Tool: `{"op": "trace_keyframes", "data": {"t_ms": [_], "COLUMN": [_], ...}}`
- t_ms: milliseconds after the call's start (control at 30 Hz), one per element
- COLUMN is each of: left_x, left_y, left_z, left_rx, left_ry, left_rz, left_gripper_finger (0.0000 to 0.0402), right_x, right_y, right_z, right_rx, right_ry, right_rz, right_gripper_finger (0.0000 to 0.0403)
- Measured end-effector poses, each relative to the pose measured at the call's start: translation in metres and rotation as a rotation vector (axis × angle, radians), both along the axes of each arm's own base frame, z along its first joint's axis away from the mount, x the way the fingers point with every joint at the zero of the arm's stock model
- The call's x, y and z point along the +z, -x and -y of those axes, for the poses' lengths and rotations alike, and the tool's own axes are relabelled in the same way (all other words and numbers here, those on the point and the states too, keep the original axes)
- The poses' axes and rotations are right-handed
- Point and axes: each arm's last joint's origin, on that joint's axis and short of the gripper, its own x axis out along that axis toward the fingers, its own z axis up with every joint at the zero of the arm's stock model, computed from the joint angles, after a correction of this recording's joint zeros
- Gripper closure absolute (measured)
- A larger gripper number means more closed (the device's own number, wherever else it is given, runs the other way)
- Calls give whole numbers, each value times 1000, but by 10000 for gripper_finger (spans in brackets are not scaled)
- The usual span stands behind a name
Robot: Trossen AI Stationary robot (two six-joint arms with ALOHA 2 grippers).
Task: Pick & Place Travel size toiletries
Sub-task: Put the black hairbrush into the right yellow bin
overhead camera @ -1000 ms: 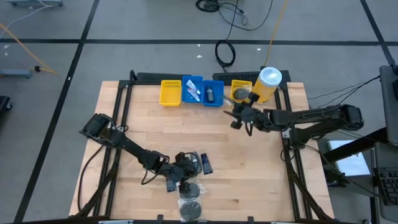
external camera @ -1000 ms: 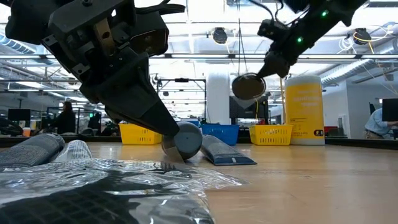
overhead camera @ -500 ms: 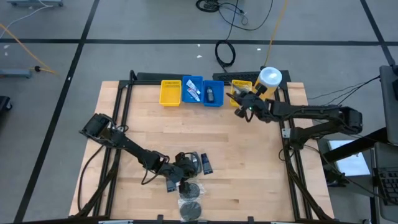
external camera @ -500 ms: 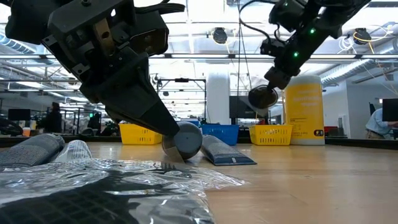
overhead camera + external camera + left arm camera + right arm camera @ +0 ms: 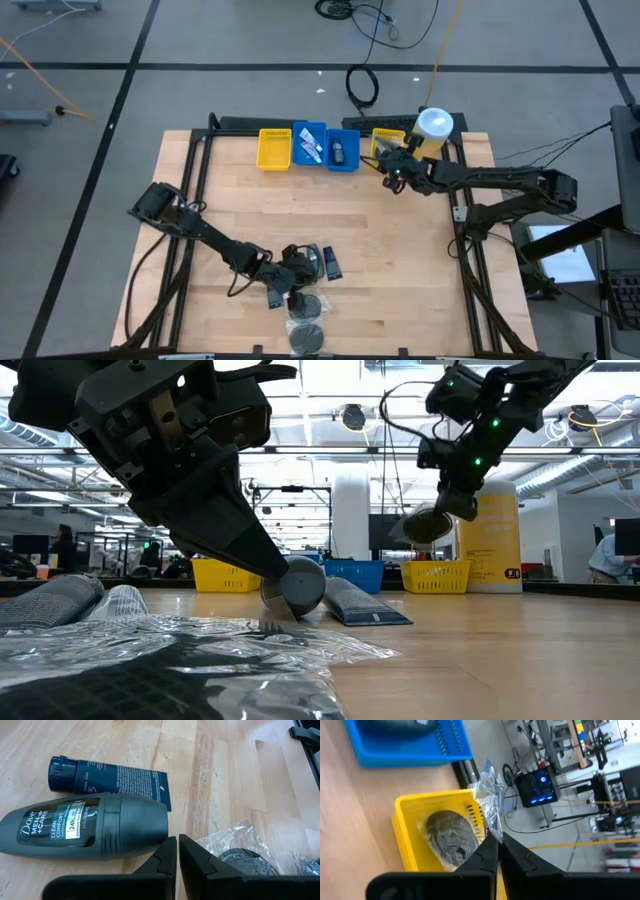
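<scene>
Now we begin with the wooden table, then the row of bins at its far edge, then the small goods. Our right gripper hangs just over the rightmost yellow bin, fingers pressed together on the clear wrapper of a mesh puff, which still hangs above that bin from the fingertips. Beside that bin stands the big yellow canister. We judge the step in hand to be the placing: the puff is still held over the bin, so the next move calls for spreading the fingers to let go of the wrapper, then lifting clear. Our left gripper rests near the table's front edge, fingers closed and empty, with a deodorant stick just ahead of its tips, a dark tube beyond that, and 2 wrapped puffs close beside it.
</scene>
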Motion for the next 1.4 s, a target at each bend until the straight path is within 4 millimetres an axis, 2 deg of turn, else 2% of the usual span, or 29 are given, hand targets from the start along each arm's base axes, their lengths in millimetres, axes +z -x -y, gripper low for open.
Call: {"op": "trace_keyframes", "data": {"t_ms": [300, 667, 1067, 1400], "left_x": [0, 0, 0, 1], "left_y": [0, 0, 0, 0], "left_z": [0, 0, 0, 0], "left_rx": [-5, -5, -7, -7], "left_ry": [-7, -5, -5, -5], "left_rz": [1, 2, 6, 7], "left_gripper_finger": [382, 382, 382, 382], "right_x": [-27, -55, -56, -55], "right_y": [-7, -12, -16, -19], "right_z": [11, 21, 22, 21], "right_rx": [0, 24, 11, 6], "right_ry": [71, 45, 52, 44], "right_rz": [-318, -498, -455, -377], "right_gripper_finger": [403, 402, 362, 306]}}
